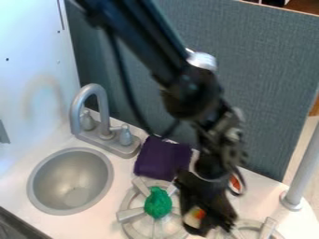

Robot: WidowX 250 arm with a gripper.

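**Gripper low by the left burner, grip unconfirmed**

I've got the gripper (211,225) hanging just right of the green toy vegetable (158,203), which sits on the left burner (129,214). A small white item with orange and yellow (196,216) shows right at the gripper, partly covered by it. Can't tell whether the gripper is spread, pressed together or pinching that item; dark on dark, no clean edge.

Risks, my read:
- Sideways drift left clips the green piece; it's rounded, so it could roll off the grate.
- Going lower could jam on the burner spokes, since clearance is unreadable from here.
- If the white item is only lightly caught, a lift could drop it.
- A red-orange thing (236,182) sits behind the wrist, near the cable loop; a swing could snag or knock it.

Pose: arm (149,42) slants down from the top edge, wrist steep, gripper pointing down over the worktop (16,186). Purple cloth (163,158) lies behind the green piece, beside the faucet (76,114).
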